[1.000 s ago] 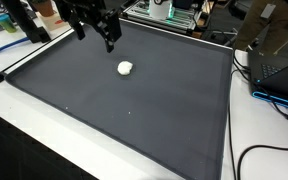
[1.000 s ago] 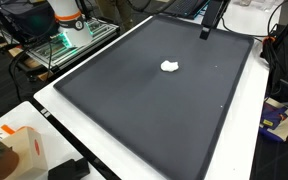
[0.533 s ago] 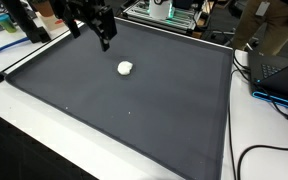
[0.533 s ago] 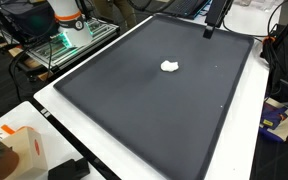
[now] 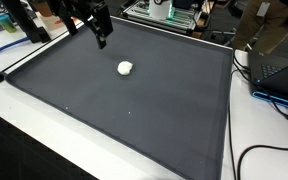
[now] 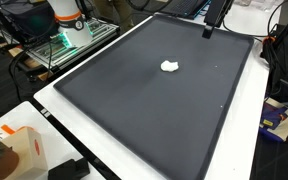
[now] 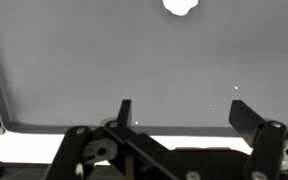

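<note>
A small white crumpled lump (image 5: pixel 125 68) lies on the dark grey mat (image 5: pixel 134 105); it also shows in the other exterior view (image 6: pixel 169 66) and at the top of the wrist view (image 7: pixel 182 5). My gripper (image 5: pixel 101 41) hangs above the mat's near edge, well apart from the lump, and shows near the mat's top corner in an exterior view (image 6: pixel 208 31). In the wrist view its jaws (image 7: pixel 184 112) are spread wide with nothing between them.
The mat (image 6: pixel 154 100) lies on a white table (image 5: pixel 259 130). A laptop (image 5: pixel 279 65) and cables (image 5: pixel 254 152) sit beside the mat. Equipment racks (image 6: pixel 64 45) and a cardboard box (image 6: pixel 19 150) stand around the table.
My gripper has stayed about where it was, apart from the white lump. The lump has not moved.
</note>
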{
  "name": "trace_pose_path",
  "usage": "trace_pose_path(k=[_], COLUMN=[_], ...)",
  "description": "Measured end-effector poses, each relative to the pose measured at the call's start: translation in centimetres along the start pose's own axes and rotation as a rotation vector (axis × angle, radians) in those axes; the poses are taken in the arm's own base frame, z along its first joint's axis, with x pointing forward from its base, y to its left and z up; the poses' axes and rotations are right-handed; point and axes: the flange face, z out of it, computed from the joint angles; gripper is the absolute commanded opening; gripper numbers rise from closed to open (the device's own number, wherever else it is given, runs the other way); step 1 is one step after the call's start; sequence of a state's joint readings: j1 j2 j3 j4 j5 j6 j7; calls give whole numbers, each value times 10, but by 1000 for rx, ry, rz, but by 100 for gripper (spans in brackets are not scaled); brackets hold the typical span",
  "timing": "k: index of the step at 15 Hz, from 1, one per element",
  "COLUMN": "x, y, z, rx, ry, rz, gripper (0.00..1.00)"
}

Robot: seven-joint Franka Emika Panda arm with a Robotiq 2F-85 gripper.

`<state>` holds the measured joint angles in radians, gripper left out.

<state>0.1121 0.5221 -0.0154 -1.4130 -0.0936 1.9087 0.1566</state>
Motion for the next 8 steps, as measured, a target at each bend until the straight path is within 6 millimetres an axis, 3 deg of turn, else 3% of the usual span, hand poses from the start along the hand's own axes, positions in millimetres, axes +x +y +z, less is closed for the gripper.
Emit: trace_pose_path(k=[8], x=[-13], y=[8], z=[10], rx=[25], ry=[-178], rz=[5], gripper=[100])
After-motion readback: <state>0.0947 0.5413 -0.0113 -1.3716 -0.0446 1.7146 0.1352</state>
